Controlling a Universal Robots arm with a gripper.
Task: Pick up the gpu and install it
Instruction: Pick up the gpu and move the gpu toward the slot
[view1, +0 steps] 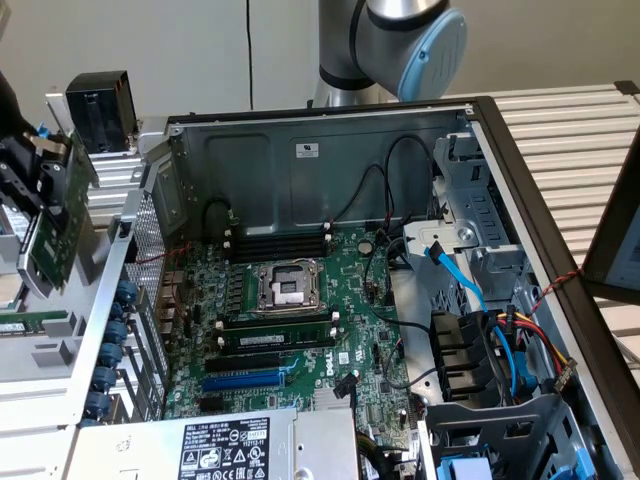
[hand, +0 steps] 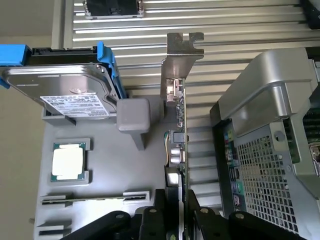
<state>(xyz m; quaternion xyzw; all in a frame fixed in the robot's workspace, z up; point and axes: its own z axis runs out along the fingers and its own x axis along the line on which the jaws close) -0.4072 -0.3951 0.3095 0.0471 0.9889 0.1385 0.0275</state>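
Computer case (view1: 330, 150): open, at centre of the exterior view.
Motherboard (view1: 350, 300): green, lying flat inside the case.
Grey tray (hand: 125, 165): beside the case; it carries the hard drive (hand: 65, 82) and the CPU chip (hand: 70, 162).
Gpu (view1: 58, 215): in the air outside the case, at the exterior view's left, tilted and clear of the tray.
Gripper (hand: 179, 205): jaws part-closed and clamped on the gpu's two faces, with the card edge-on between them and its silver bracket at the far end.
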